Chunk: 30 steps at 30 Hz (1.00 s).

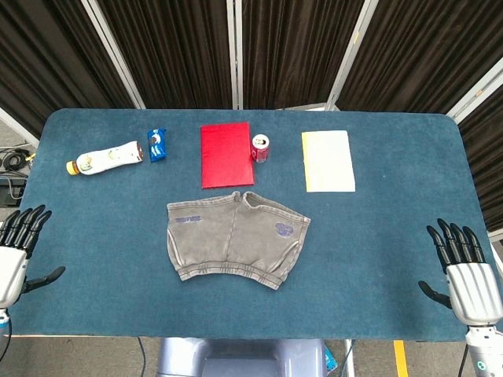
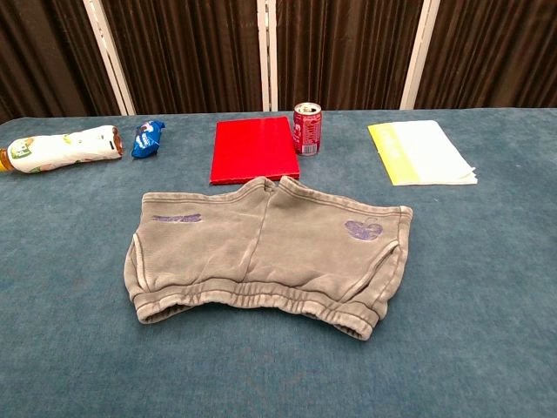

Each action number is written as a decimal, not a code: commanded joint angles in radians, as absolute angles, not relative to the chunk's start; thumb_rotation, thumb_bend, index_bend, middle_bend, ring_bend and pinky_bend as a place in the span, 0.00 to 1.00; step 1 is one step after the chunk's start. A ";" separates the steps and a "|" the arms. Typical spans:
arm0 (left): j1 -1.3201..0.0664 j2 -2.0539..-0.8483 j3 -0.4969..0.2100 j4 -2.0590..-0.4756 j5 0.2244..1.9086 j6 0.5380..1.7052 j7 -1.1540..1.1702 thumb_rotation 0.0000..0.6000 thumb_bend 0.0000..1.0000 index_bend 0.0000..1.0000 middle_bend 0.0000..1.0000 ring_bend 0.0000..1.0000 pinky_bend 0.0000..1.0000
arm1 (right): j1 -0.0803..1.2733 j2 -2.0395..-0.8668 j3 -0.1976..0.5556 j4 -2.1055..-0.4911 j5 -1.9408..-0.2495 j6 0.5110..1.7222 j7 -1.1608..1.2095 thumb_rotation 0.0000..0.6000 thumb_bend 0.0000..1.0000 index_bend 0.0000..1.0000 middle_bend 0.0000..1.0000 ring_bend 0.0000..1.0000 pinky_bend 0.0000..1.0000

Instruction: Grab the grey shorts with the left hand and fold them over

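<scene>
The grey shorts (image 1: pixel 236 238) lie spread flat in the middle of the blue table (image 1: pixel 393 251), waistband toward me, with purple prints on both legs; the chest view shows the shorts (image 2: pixel 265 251) close up. My left hand (image 1: pixel 17 250) hovers at the table's left edge, fingers spread and holding nothing, well left of the shorts. At the right edge, my right hand (image 1: pixel 465 271) is also spread and empty. Neither hand appears in the chest view.
Along the far side lie a white bottle (image 1: pixel 104 158), a blue snack packet (image 1: pixel 157 144), a red booklet (image 1: pixel 226 154), a red can (image 1: pixel 260 148) and a yellow-white paper pad (image 1: pixel 328 160). Dark curtains hang behind the table.
</scene>
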<state>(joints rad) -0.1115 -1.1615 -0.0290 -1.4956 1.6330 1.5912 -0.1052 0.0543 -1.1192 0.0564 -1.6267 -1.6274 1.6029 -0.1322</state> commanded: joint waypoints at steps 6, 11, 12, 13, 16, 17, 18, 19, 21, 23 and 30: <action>-0.116 -1.160 -0.023 -1.493 1.634 1.577 -0.107 1.00 0.00 0.00 0.00 0.00 0.00 | 0.054 -1.122 0.057 -1.622 -1.623 1.599 -0.134 1.00 0.00 0.06 0.00 0.00 0.00; -0.139 -1.163 -0.027 -1.495 1.629 1.538 -0.095 1.00 0.00 0.00 0.00 0.00 0.00 | 0.057 -1.125 0.055 -1.622 -1.625 1.592 -0.135 1.00 0.00 0.06 0.00 0.00 0.00; -0.155 -1.168 -0.035 -1.502 1.635 1.526 -0.090 1.00 0.00 0.00 0.00 0.00 0.00 | 0.058 -1.127 0.053 -1.621 -1.626 1.588 -0.140 1.00 0.00 0.06 0.00 0.00 0.00; -0.172 -1.174 -0.040 -1.505 1.642 1.510 -0.081 1.00 0.00 0.00 0.00 0.00 0.00 | 0.060 -1.130 0.053 -1.620 -1.626 1.585 -0.146 1.00 0.00 0.06 0.00 0.00 0.00; -0.246 -1.207 -0.042 -1.489 1.675 1.415 -0.019 1.00 0.00 0.02 0.00 0.02 0.01 | 0.063 -1.135 0.058 -1.616 -1.620 1.581 -0.152 1.00 0.00 0.06 0.00 0.00 0.00; -0.271 -1.221 -0.042 -1.477 1.690 1.386 -0.013 1.00 0.00 0.05 0.01 0.04 0.03 | 0.064 -1.136 0.062 -1.615 -1.617 1.582 -0.151 1.00 0.00 0.06 0.00 0.00 0.00; -0.291 -1.234 -0.042 -1.463 1.702 1.365 -0.014 1.00 0.00 0.10 0.04 0.08 0.07 | 0.065 -1.136 0.065 -1.614 -1.615 1.582 -0.152 1.00 0.00 0.06 0.00 0.00 0.00; -0.320 -1.253 -0.039 -1.438 1.725 1.338 -0.015 1.00 0.00 0.13 0.06 0.11 0.10 | 0.066 -1.136 0.068 -1.613 -1.613 1.584 -0.152 1.00 0.00 0.06 0.00 0.00 0.00; -0.386 -1.310 -0.038 -1.347 1.775 1.286 -0.024 1.00 0.00 0.23 0.14 0.18 0.18 | 0.069 -1.138 0.074 -1.610 -1.608 1.584 -0.157 1.00 0.00 0.06 0.00 0.00 0.00; -0.431 -1.366 -0.036 -1.260 1.808 1.266 -0.053 1.00 0.00 0.29 0.18 0.21 0.23 | 0.071 -1.142 0.078 -1.606 -1.600 1.580 -0.163 1.00 0.00 0.06 0.00 0.00 0.00; -0.548 -1.562 0.012 -0.916 1.902 1.257 -0.245 1.00 0.03 0.32 0.19 0.22 0.25 | 0.076 -1.155 0.096 -1.577 -1.539 1.551 -0.172 1.00 0.00 0.06 0.00 0.00 0.00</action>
